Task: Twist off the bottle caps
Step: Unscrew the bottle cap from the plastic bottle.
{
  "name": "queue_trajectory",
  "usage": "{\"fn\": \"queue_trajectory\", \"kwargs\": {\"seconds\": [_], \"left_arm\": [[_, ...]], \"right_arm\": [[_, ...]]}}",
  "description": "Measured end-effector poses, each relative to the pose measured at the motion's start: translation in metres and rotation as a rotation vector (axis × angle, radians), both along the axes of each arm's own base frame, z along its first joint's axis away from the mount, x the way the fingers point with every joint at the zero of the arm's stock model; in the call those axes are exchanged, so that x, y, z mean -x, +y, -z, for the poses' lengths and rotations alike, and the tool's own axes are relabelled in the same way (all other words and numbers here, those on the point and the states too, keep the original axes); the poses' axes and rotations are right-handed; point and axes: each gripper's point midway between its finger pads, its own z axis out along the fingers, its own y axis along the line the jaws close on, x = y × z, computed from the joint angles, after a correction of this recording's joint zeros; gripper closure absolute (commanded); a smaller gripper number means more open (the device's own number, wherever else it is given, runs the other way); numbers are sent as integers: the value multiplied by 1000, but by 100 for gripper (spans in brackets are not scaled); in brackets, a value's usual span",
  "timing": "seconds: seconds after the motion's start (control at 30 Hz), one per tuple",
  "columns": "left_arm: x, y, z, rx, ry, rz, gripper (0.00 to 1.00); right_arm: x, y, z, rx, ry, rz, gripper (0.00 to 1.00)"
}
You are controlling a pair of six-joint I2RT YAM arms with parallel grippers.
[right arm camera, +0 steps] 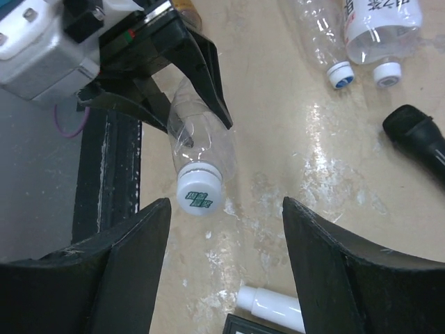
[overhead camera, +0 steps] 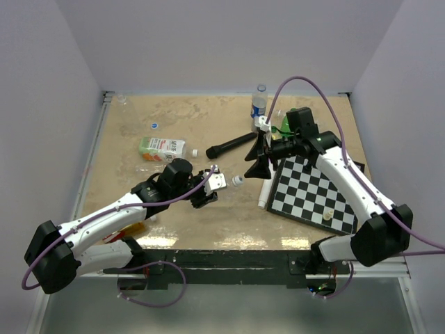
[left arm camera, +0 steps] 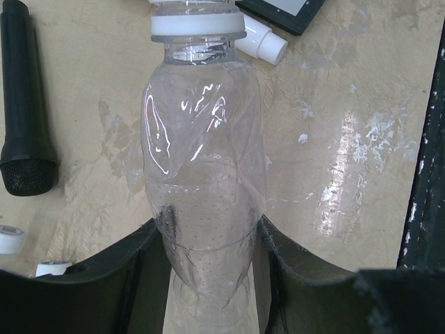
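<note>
Apparently bottle (left arm camera: 203, 160) sits inside left gripper (left arm camera: 208, 229).

Clear bottle gripped on its side, cap on; other bottles around it

The clear bottle (left arm camera: 201, 174), dented and empty-looking, is held horizontal near its base by the left claw (overhead camera: 206, 186). Its white cap (right arm camera: 199, 196), printed green on top, is screwed on and points to 3 o'clock in the top view. At its 10 o'clock a labelled bottle (right arm camera: 382, 24) and a second clear bottle (right arm camera: 313, 35) lie side by side on the surface, capped white (right arm camera: 387, 72) and blue-topped (right arm camera: 341, 74). At 1 o'clock, far back, a blue-labelled bottle (overhead camera: 259, 106) stands upright.
</note>
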Motion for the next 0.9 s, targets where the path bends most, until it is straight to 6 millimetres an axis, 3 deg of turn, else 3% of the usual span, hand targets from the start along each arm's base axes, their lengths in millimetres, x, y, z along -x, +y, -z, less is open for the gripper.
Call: {"fn": "queue_trajectory", "kwargs": {"seconds": [0.17,0.47,0.9], "left_arm": [[-1,1,0,-3,-3,-7,99],[-4,3,1,-11,-11,-23,100],[-8,5,1,-21,-21,-45,100]], "right_arm": [[3,13,19,23,58,-40,31],[14,23,24,42,58,-72,34],[14,27,32,74,65,-70,48]]}}
